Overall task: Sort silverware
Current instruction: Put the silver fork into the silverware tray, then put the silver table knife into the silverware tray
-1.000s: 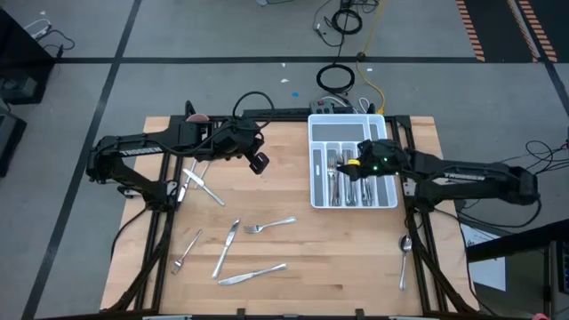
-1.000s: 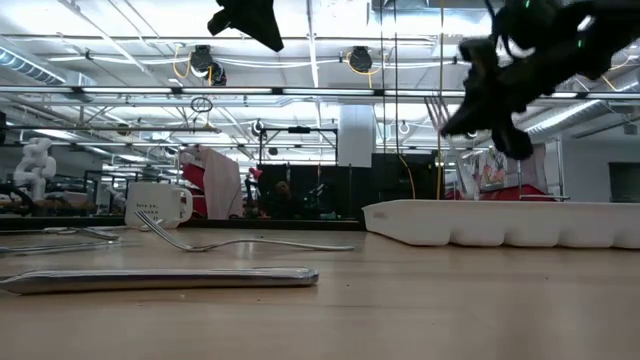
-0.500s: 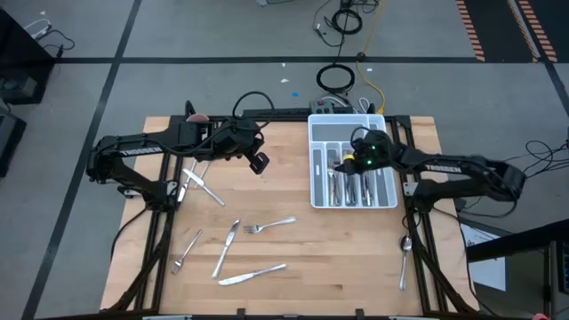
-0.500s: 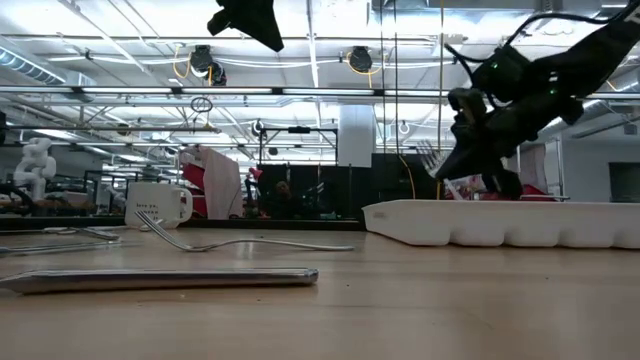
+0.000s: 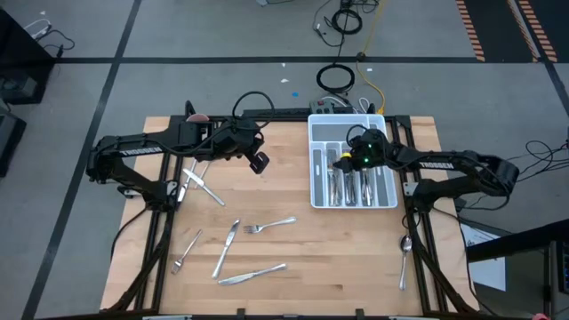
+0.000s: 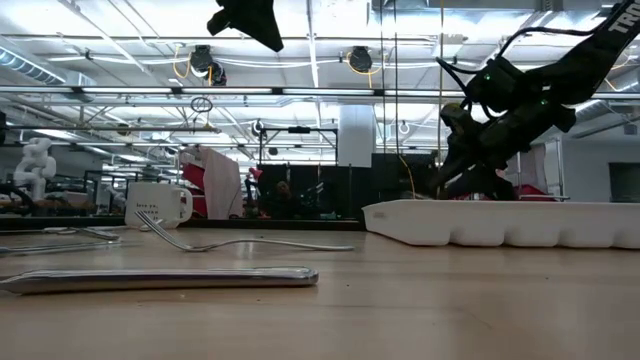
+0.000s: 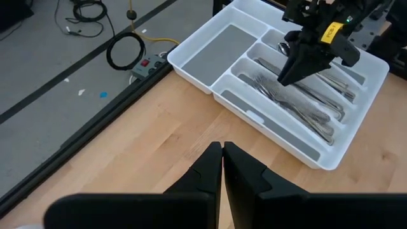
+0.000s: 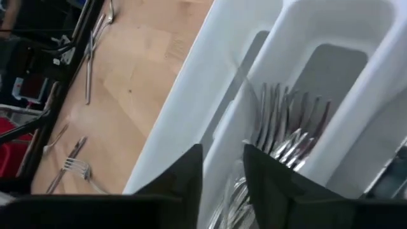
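Observation:
The white tray point(image 5: 313, 124) stands at the table's far right, with forks point(image 7: 299, 105) and other silverware lying in its slots. My right gripper point(image 8: 224, 152) is low over the fork slot, open, its fingers just above the forks point(image 8: 286, 121). It also shows in the high view point(image 5: 340, 163) and the left wrist view point(image 7: 289, 75). Loose on the wood lie a fork point(image 5: 269, 225), two knives point(image 5: 226, 247) point(image 5: 253, 275) and a small fork point(image 5: 185, 252). My left gripper point(image 7: 222, 165) hangs shut and empty above the table's far middle point(image 5: 258, 163).
A spoon point(image 5: 404, 258) lies by the table's right edge. More silverware point(image 5: 203, 185) lies under the left arm. A white mug point(image 6: 160, 205) stands at the far left. Bare wood lies between the tray and the loose pieces.
My right gripper has come down and toward the table's left, into the tray's fork slot. The fork whose tines stuck up beside its fingers has sunk with it and no longer shows above the tray wall.

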Controlling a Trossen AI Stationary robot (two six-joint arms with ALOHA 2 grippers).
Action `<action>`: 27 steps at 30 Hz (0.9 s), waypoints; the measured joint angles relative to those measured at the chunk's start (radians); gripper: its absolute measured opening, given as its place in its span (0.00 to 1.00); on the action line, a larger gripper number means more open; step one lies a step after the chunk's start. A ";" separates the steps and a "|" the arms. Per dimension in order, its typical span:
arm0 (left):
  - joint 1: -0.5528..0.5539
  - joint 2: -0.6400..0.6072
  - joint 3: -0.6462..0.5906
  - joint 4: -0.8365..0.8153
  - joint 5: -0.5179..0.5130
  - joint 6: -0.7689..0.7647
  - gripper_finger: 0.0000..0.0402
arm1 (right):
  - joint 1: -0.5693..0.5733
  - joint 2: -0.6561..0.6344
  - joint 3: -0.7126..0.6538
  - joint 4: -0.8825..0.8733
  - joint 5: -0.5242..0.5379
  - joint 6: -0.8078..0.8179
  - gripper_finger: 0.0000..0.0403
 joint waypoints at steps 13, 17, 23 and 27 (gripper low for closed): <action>-0.001 0.000 0.000 -0.170 -0.025 0.000 0.06 | -0.025 -0.069 0.017 0.000 -0.022 -0.051 0.42; -0.001 -0.001 -0.063 -0.350 -0.015 0.001 0.06 | -0.024 -0.169 0.085 0.007 -0.037 -0.082 0.42; -0.017 -0.008 -0.308 -0.324 0.092 0.054 0.06 | -0.024 -0.315 0.194 -0.062 -0.035 -0.171 0.42; 0.004 -0.007 -0.472 -0.226 0.115 -0.007 0.06 | -0.024 -0.380 0.240 -0.148 -0.033 -0.221 0.42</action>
